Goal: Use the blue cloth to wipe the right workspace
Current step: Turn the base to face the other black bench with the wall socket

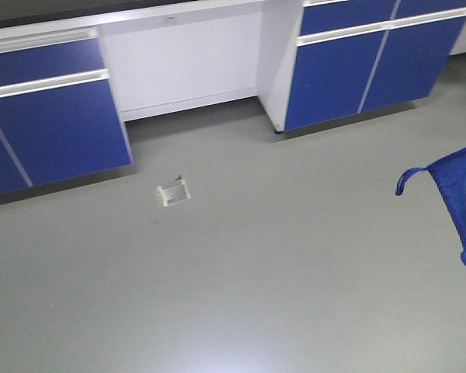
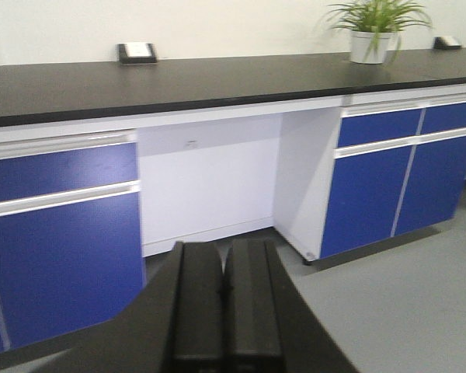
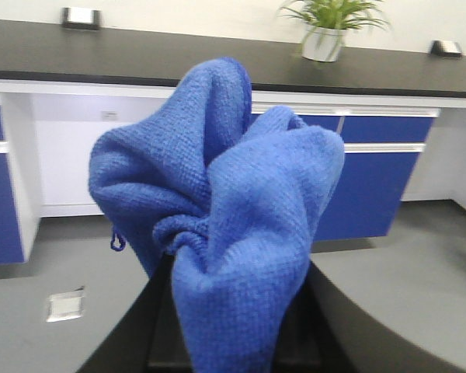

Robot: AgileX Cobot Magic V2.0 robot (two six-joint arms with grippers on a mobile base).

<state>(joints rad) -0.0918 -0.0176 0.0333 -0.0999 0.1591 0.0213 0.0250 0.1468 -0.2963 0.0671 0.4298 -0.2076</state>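
Observation:
The blue cloth (image 3: 233,202) is bunched and hangs over my right gripper (image 3: 231,268), which is shut on it; its black fingers (image 3: 165,318) show only at the sides. The cloth's loop tag (image 3: 116,242) dangles on the left. In the front view the cloth (image 1: 460,194) hangs in the air at the right edge, above the floor. The right workspace, a long matte black benchtop (image 2: 217,81) (image 3: 179,58), stands ahead, apart from both grippers. My left gripper (image 2: 223,252) is shut on nothing and points at the cabinets.
A small black block with a white face (image 2: 137,52) and a potted plant (image 2: 377,31) sit on the benchtop. Blue cabinet doors (image 1: 54,124) flank a white knee recess (image 1: 182,66). A small pale plate (image 1: 173,192) lies on the grey floor.

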